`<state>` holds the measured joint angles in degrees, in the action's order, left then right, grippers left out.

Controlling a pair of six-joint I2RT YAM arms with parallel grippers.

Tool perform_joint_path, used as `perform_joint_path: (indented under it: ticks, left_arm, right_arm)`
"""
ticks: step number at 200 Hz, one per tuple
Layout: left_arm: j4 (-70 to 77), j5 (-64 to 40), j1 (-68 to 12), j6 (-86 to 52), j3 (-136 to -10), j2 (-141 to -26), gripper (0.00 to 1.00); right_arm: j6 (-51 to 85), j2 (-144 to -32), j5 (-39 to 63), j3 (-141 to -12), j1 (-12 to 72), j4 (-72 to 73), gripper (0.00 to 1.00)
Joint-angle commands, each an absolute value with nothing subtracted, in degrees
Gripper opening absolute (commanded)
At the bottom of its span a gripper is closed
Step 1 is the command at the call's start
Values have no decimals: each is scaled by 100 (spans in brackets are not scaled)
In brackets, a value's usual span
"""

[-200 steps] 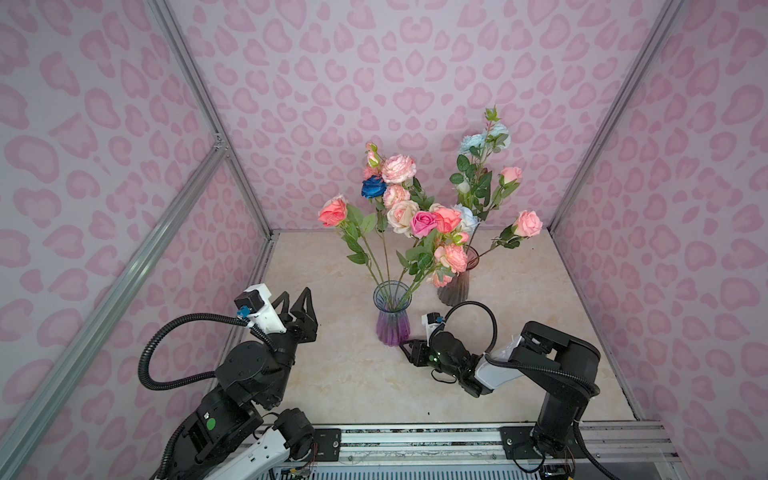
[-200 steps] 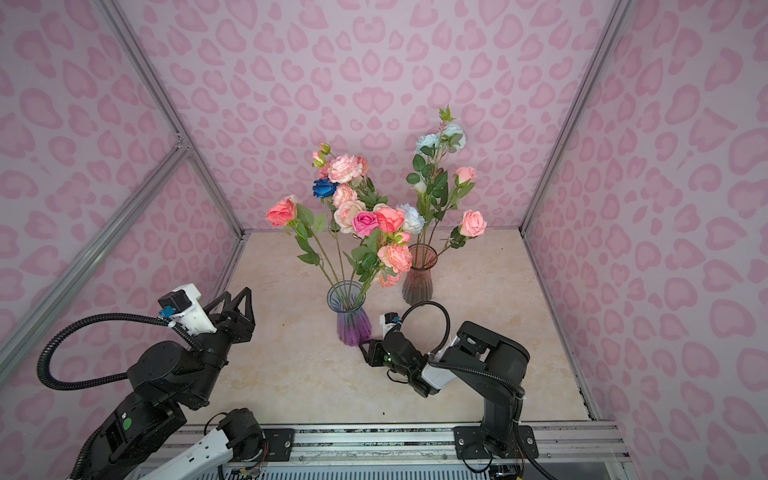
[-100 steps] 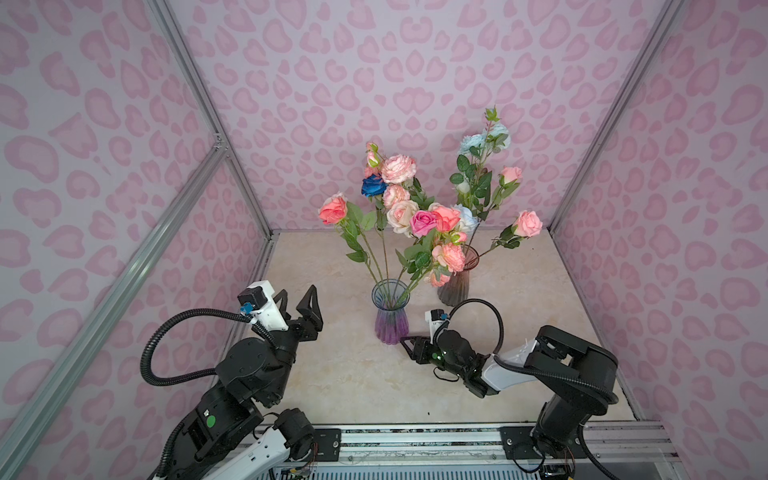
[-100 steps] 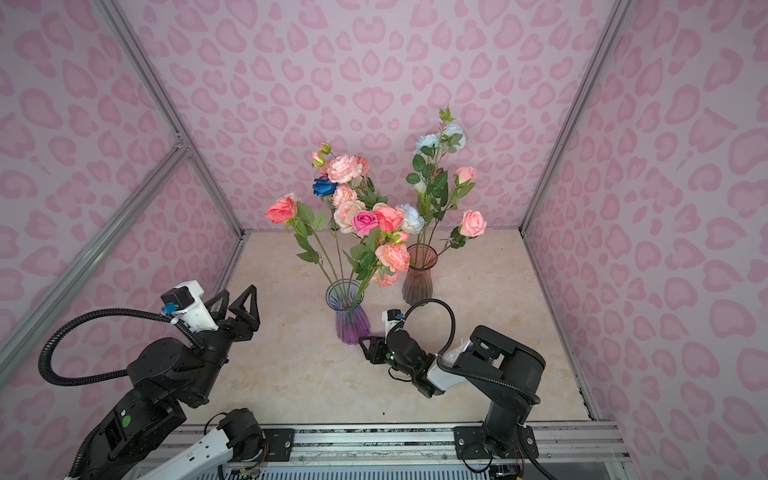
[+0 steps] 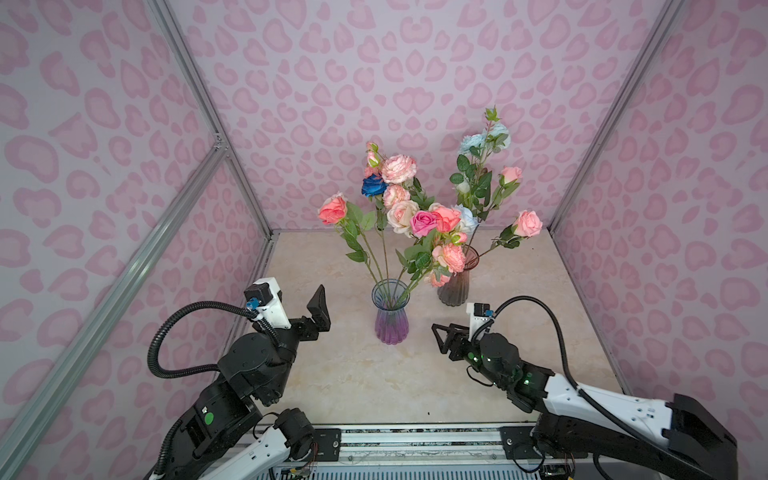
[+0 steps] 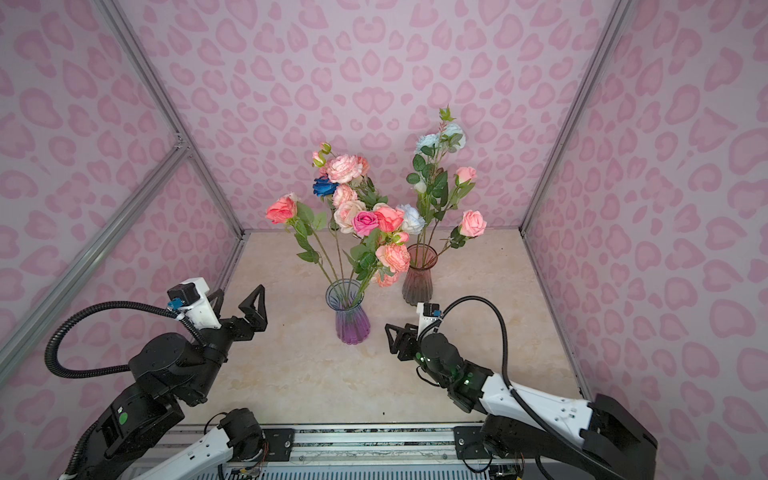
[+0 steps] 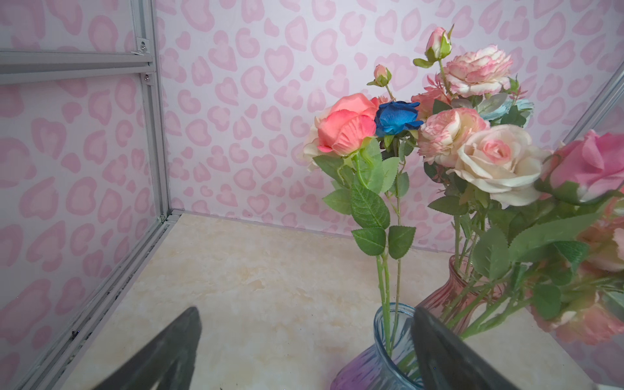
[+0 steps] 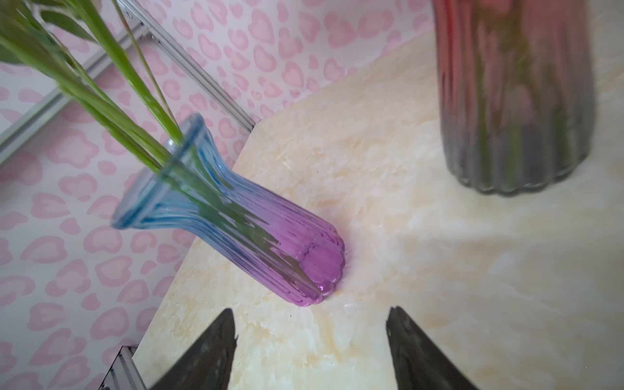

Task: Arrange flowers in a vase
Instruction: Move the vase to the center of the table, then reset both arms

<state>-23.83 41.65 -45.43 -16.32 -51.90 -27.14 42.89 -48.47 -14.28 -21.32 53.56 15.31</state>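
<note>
A blue-to-purple ribbed glass vase (image 5: 390, 320) (image 6: 352, 322) stands mid-table and holds several flowers (image 5: 399, 216) (image 6: 365, 220): pink, coral and cream blooms and one dark blue. My left gripper (image 6: 236, 300) (image 7: 305, 314) hovers open and empty to the vase's left, well apart from it. My right gripper (image 5: 440, 337) (image 8: 310, 312) sits low on the vase's right, open, with only bare table between its fingers. The right wrist view shows the vase (image 8: 236, 223) a short gap beyond the fingertips.
A second, reddish-grey vase (image 5: 455, 286) (image 6: 417, 278) stands just behind and to the right, with pale blue and pink flowers (image 5: 484, 166). Pink patterned walls (image 5: 395, 83) with metal frame posts close in the beige table (image 5: 353, 374) on three sides.
The right gripper has gone from shut to open and drawn back a little from the vase. The left gripper has spread wider. Vases and flowers have not moved.
</note>
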Motion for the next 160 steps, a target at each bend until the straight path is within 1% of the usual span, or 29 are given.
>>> perform_joint_path:
  ticks: [1, 13, 26, 44, 56, 69, 76, 84, 95, 107, 120, 131, 146, 160]
  left_arm:
    - [-2121, 4788, -4543, -1808, -4935, -2690, 98]
    - [-1658, 4895, -4537, -1529, -4582, -2726, 98]
    - [-1024, 4580, -4537, -406, -4156, -2801, 98]
    - [-136, 4973, -4350, 197, -3561, -3022, 98]
    - [710, 4215, -3762, 497, -2936, -2976, 98]
    - [999, 3561, -2721, -420, -2487, -2955, 98]
    - [1047, 2927, -2068, -891, -2298, -2960, 98]
    - [1411, 2330, -1456, -1128, -2077, -3053, 98]
    - [1817, 2104, -974, -1088, -1854, -3356, 98]
    - [2103, 2377, -746, -1090, -1784, -3850, 98]
    - [2592, 2150, -496, -1185, -1682, -4334, 98]
    - [3125, 2243, -400, -1332, -1538, -4779, 98]
    - [3604, 2334, -360, -1083, -1494, -5285, 98]
    - [3899, 2274, -317, -939, -1472, -5623, 98]
  right_arm:
    - [3195, -3477, -2596, -2265, 5330, -360, 99]
    - [2718, -2656, -3084, -2383, 5338, -684, 99]
    - [2791, -1884, -3873, -2220, 5332, -468, 99]
    - [1204, -1118, -4050, -1784, 5328, 611, 99]
    - [491, -899, -4285, -1558, 5291, 1193, 99]
    - [-446, -811, -4168, -1258, 5142, 1954, 99]
    - [-779, -862, -4000, -1243, 4991, 1978, 99]
    - [-899, -1001, -3930, -1338, 4738, 1778, 99]
    - [-665, -1282, -3811, -1464, 4252, 1621, 99]
    - [-557, -1684, -3091, -1604, 3573, 1486, 99]
    - [-309, -2224, -2398, -1755, 2773, 1457, 99]
    - [-184, -2770, -1905, -1863, 2200, 1524, 99]
    - [-216, -3308, -1798, -1932, 1698, 1717, 99]
    - [-360, -3583, -1873, -1904, 1453, 1898, 99]
